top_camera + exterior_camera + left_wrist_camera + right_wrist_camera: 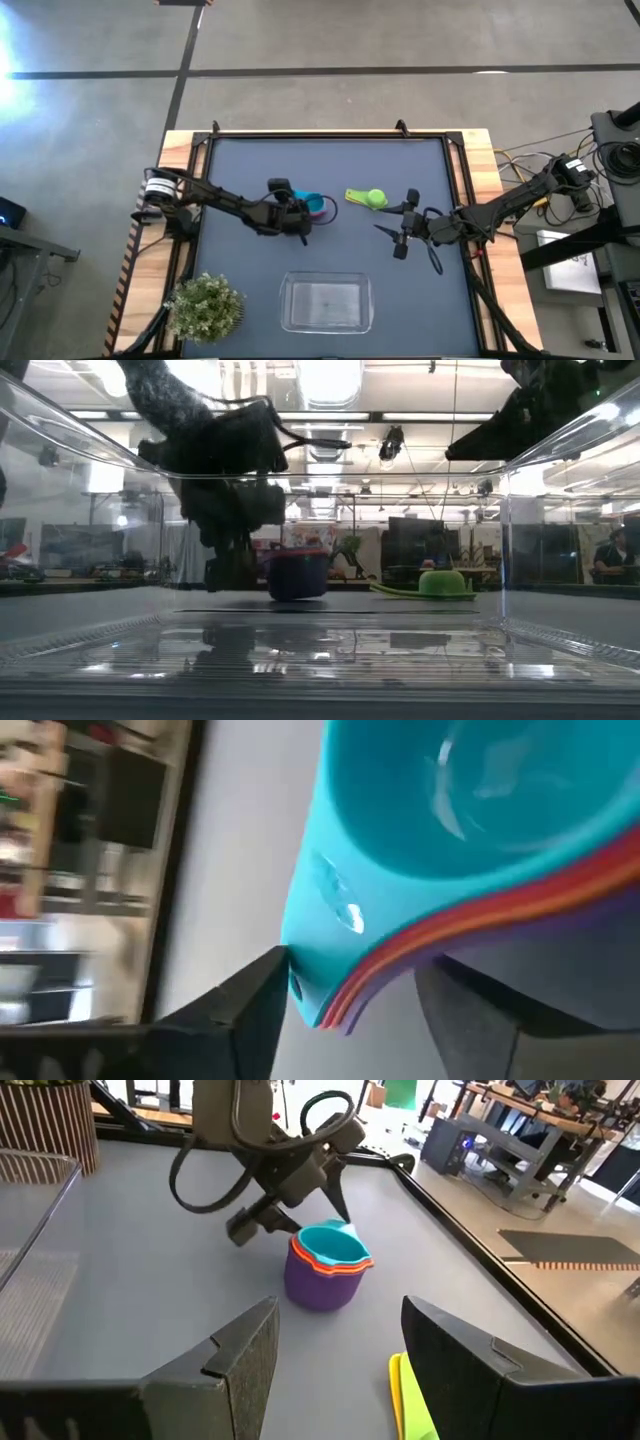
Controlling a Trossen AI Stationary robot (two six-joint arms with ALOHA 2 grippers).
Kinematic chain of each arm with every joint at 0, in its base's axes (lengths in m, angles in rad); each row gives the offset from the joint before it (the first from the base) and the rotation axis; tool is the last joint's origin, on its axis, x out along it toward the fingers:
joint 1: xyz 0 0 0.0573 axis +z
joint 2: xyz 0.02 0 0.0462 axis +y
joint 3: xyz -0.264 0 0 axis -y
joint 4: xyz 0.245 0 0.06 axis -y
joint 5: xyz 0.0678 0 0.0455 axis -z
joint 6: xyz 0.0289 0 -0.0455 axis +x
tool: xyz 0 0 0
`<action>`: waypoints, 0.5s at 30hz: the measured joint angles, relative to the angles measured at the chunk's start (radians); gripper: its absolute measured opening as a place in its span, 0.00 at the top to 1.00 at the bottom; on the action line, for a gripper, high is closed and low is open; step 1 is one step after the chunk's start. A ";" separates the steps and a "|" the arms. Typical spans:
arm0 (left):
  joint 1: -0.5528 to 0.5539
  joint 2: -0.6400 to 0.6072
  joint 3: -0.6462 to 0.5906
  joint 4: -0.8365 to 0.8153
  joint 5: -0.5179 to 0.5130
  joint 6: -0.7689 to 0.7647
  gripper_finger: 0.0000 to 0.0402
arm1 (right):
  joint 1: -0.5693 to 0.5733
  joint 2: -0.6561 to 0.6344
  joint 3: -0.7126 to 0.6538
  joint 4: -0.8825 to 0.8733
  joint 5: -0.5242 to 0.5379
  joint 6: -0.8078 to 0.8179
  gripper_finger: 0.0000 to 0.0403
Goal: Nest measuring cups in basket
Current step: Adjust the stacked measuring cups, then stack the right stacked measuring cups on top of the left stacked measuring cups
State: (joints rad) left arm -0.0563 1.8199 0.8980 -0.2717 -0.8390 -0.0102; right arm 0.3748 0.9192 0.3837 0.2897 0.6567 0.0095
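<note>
A stack of nested measuring cups point(325, 1270), teal inside orange, red and purple, stands upright on the grey table point(318, 207) at mid table. My left gripper point(350, 985) is open, with a finger on each side of the stacked handles point(330, 1005); it also shows in the right wrist view point(295, 1225). A green cup point(375, 198) with a yellow piece against it lies on the table to the stack's right. My right gripper point(340, 1315) hangs open above the table, right of the green cup point(400, 232). The clear basket point(326, 303) sits near the front edge. My left gripper comes at the handles slanting down from the table's left. One finger point(255, 1005) stands right at the edge of the teal handle point(300, 982); I cannot tell whether it touches. The other finger point(470, 1010) stands apart from the handles.
A bushy green plant point(205, 308) stands at the front left corner, beside the basket. The low view looks through the basket's clear walls point(560, 460). Bare grey table lies between the stack and the basket.
</note>
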 joint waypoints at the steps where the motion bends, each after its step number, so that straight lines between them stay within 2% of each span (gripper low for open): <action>1: 0.000 -0.004 0.015 -0.033 0.033 -0.017 0.49 | 0.000 0.000 -0.001 -0.001 0.000 0.004 0.50; 5: -0.004 -0.011 0.097 -0.231 0.143 -0.096 0.44 | -0.003 0.000 -0.007 -0.001 0.000 0.032 0.50; 9: -0.019 -0.021 0.175 -0.408 0.175 -0.158 0.42 | -0.018 0.000 -0.019 -0.002 0.001 0.066 0.50; 12: -0.035 -0.037 0.197 -0.454 0.173 -0.169 0.41 | -0.046 0.000 -0.029 -0.010 0.000 0.103 0.50; 15: -0.046 -0.082 0.192 -0.430 0.172 -0.188 0.41 | -0.104 0.000 -0.018 -0.085 -0.010 0.148 0.50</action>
State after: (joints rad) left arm -0.1023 1.7382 1.0904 -0.7016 -0.6669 -0.1978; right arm 0.2709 0.9192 0.3655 0.2052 0.6471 0.1576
